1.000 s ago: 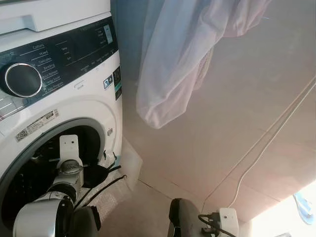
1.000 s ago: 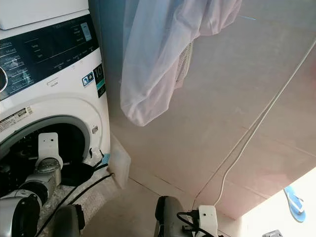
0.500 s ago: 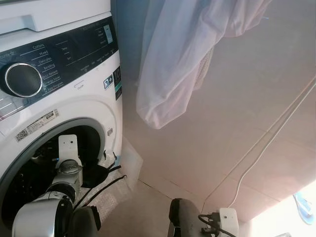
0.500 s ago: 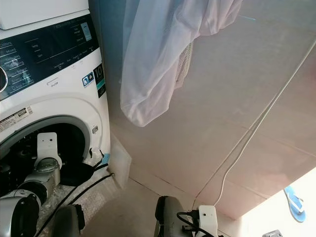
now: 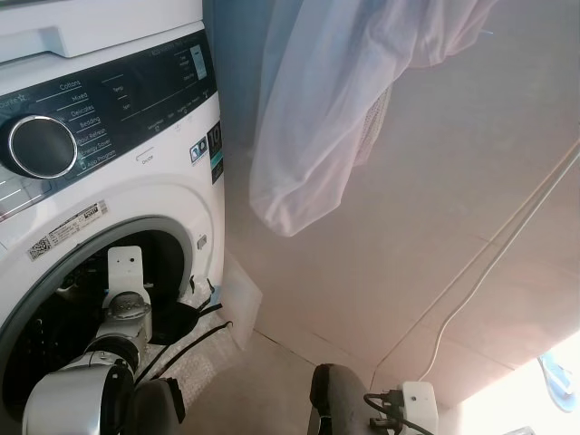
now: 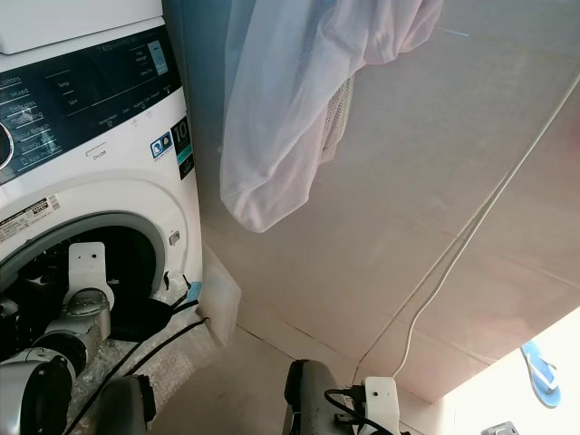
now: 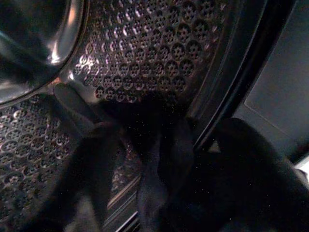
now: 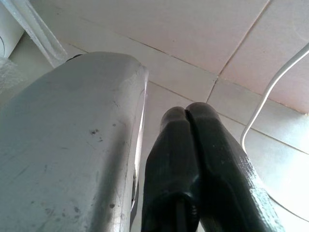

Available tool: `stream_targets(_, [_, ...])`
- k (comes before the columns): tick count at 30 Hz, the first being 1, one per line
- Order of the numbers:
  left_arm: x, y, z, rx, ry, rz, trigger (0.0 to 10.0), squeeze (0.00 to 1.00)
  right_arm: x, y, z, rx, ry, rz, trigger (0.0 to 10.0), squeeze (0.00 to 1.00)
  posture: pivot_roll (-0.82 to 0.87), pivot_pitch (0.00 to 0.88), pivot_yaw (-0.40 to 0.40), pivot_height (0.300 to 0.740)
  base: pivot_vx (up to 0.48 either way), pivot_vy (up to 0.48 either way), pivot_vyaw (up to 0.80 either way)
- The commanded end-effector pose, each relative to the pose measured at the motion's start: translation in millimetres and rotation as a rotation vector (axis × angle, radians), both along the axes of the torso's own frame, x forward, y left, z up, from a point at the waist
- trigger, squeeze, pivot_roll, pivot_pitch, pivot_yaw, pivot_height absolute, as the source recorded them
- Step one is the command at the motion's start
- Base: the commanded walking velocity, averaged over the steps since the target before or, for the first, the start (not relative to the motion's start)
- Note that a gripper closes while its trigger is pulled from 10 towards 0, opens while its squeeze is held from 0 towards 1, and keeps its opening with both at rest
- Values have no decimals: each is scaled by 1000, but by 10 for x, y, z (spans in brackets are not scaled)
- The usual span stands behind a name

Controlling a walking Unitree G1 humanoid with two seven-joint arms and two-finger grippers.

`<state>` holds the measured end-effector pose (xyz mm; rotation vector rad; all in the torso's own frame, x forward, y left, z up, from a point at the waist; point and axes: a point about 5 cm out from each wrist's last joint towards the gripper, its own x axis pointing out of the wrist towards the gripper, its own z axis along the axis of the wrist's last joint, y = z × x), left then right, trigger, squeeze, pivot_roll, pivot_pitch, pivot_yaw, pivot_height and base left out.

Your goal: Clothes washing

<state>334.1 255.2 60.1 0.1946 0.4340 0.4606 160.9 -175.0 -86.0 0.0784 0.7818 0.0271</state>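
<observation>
**Left arm inside washer drum**

The right gripper [image 8: 186, 113] hangs idle above the tiled floor [image 8: 203, 29], fingers pressed together. The left gripper [image 7: 145, 159] is inside the washing machine [image 5: 109, 118] drum [image 7: 159, 48], fingers spread apart around dark clothing [image 7: 159, 150]. A white garment [image 5: 317, 118] hangs beyond.

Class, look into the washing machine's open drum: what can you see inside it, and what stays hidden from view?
Inside the washing machine, the perforated metal drum holds a dark garment, with the left gripper reaching in beside it. Darkness and the arm hide the rest of the drum, and any further clothes.
</observation>
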Motion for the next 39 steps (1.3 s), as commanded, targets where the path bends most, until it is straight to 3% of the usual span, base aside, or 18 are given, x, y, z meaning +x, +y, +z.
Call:
stream_targets(1, [51, -82, 44, 26, -31, -51, 10000, 1000, -367, 151, -193, 24, 201, 34, 10000, 0, 117, 0, -101, 462, 0, 0, 0])
stream_targets(3, [58, -105, 56, 32, -56, -78, 10000, 1000, -367, 152, -193, 25, 201, 34, 10000, 0, 117, 0, -101, 462, 0, 0, 0])
stream_targets(4, [62, -116, 63, 38, -67, -93, 10000, 875, -367, 152, -193, 24, 201, 34, 10000, 0, 120, 0, -99, 462, 0, 0, 0])
stream_targets(5, [69, -137, 79, 44, -95, -121, 10000, 0, -367, 151, -193, 24, 201, 34, 10000, 0, 120, 0, -99, 462, 0, 0, 0])
stream_targets(12, [30, -173, 52, 77, -131, -204, 10000, 0, -365, 151, -193, 22, 202, 39, 10000, 0, 132, 0, -100, 462, 0, 0, 0])
stream_targets(13, [-1, -221, 5, 99, -117, -296, 10000, 0, -364, 152, -192, 23, 202, 42, 10000, 0, 132, 0, -100, 462, 0, 0, 0])
stream_targets(14, [-1, -221, 5, 99, -117, -296, 10000, 0, -364, 152, -192, 23, 202, 42, 10000, 0, 132, 0, -100, 462, 0, 0, 0])
stream_targets(15, [-49, -280, -56, 133, -99, -411, 10000, 0, -363, 153, -192, 24, 202, 44, 10000, 0, 141, 0, -97, 462, 0, 0, 0])
stream_targets(18, [-179, -296, -187, 184, -57, -529, 10000, 0, -362, 153, -191, 24, 201, 47, 10000, 0, 142, 0, -98, 462, 0, 0, 0])
stream_targets(21, [-242, -213, -233, 218, -30, -511, 10000, 0, -363, 152, -191, 24, 201, 48, 10000, 0, 144, 0, -95, 462, 0, 0, 0])
stream_targets(27, [-321, -76, -264, 208, -26, -462, 10000, 0, -369, 149, -193, 22, 202, 49, 10000, 0, 143, 0, -95, 462, 0, 0, 0])
stream_targets(32, [-412, -217, -346, 331, 20, -712, 10000, 0, -371, 146, -193, 20, 202, 52, 10000, 0, 144, 0, -98, 462, 0, 0, 0])
stream_targets(39, [-427, -300, -387, 415, 54, -802, 10000, 0, -366, 144, -192, 19, 201, 52, 10000, 0, 144, 0, -102, 462, 0, 0, 0])
